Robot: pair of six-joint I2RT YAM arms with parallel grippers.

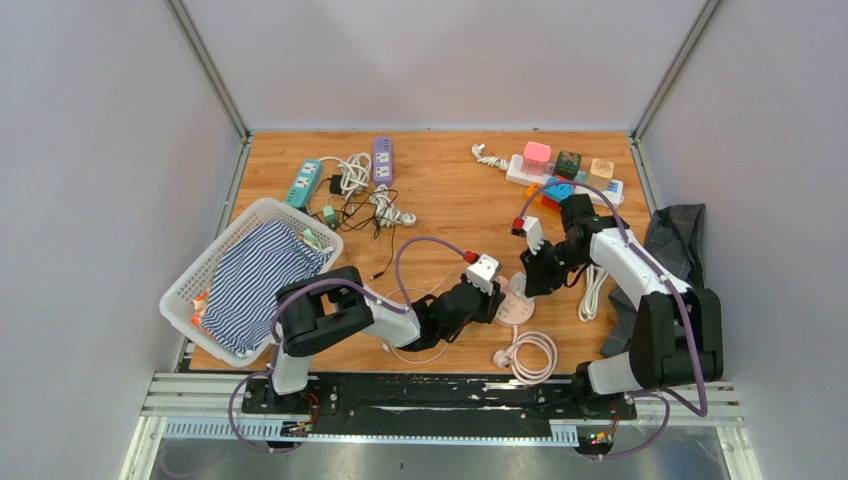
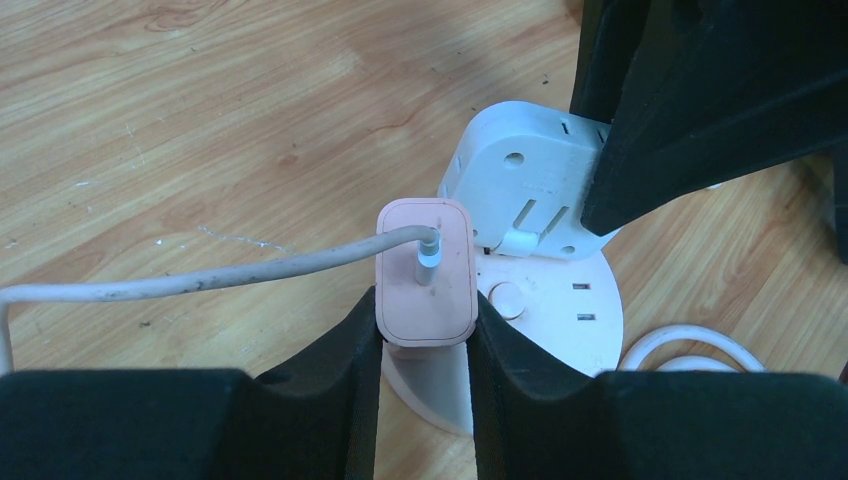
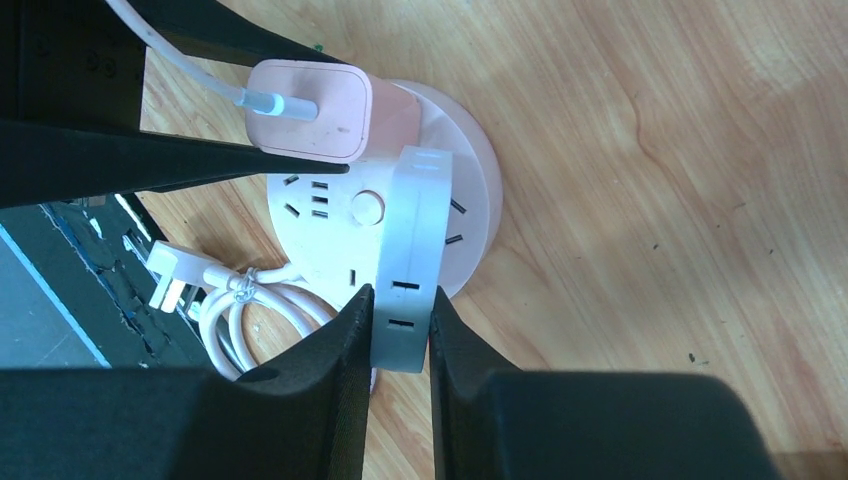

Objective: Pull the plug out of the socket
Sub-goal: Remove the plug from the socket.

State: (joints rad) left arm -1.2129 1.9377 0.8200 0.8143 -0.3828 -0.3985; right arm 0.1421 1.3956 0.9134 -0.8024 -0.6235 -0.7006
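Note:
A round pink-white socket lies on the wooden table near the front. A pink plug with a white cable stands in it. My left gripper is shut on the plug's two sides. A white adapter block also stands on the socket beside the plug. My right gripper is shut on that block's flat faces, coming in from the opposite side.
The socket's coiled pale pink cord lies just in front of it. A white basket with striped cloth stands at the left. Power strips and tangled cables lie at the back left, a strip with coloured adapters at the back right, dark cloth at the right.

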